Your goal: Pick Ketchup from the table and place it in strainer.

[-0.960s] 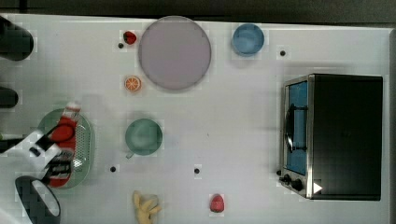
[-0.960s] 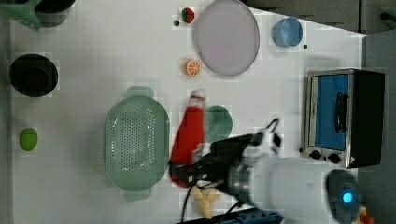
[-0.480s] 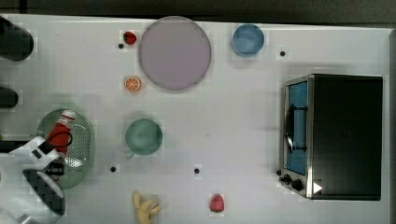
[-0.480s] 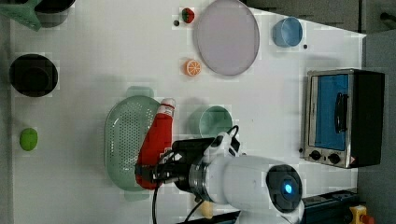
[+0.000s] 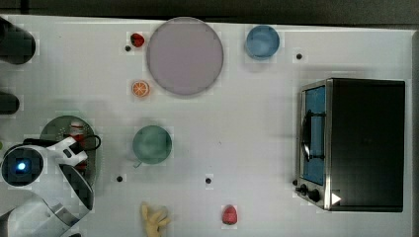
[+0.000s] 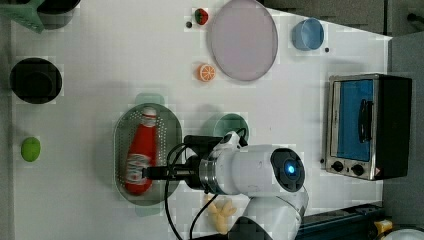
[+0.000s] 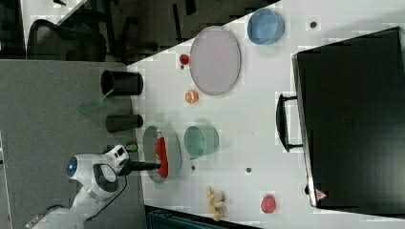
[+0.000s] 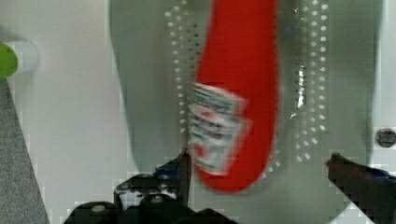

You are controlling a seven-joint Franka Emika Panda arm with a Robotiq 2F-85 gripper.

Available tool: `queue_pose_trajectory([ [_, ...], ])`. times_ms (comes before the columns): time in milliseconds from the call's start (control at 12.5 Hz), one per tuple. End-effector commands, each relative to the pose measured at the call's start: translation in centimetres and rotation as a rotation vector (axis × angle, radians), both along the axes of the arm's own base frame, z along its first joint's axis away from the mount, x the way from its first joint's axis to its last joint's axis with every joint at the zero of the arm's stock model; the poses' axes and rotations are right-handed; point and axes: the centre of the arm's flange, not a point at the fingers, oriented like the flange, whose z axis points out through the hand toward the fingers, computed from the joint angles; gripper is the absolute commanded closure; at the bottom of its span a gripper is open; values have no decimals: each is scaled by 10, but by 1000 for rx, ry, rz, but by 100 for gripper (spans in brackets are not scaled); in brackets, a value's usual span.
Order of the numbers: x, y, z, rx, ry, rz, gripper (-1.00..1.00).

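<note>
Both fingers (image 8: 184, 170) of the gripper (image 8: 259, 175) now stand wide apart, one on each side of the Ketchup's (image 6: 140, 157) base, with clear gaps and nothing clamped. Half a second ago the bottle hung tilted in the grip above the strainer's (image 6: 172, 132) rim; now it lies flat on the perforated bottom, white cap toward the left view's top, lengthwise along the oval. Judgement: release done, placement effectively complete; only the retreat of the arm remains.

Gripper hovers just over the bottle's lower end in the left view. Green cup (image 6: 231, 124) sits just beside the strainer, plate (image 6: 244, 40) well apart.

Label (image 8: 215, 126): white with red and dark print, blurred; no word or brand legible.
</note>
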Motion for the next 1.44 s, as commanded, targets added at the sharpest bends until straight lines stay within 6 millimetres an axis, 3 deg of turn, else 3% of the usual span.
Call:
queue_pose_trajectory([
  [80,18,2,50,21,-100,-101,-100],
  [400,55,-46,110,-19,-213,-208,-100],
  [560,77,-93,140,-91,-240,-290,-100],
  [800,103,-186,190,-206,-257,-445,-100],
  [1120,98,-299,272,-301,-219,-631,-100],
  [1280,89,-335,310,-312,-201,-658,-100],
  [1440,80,-362,333,-318,-162,-644,-100],
])
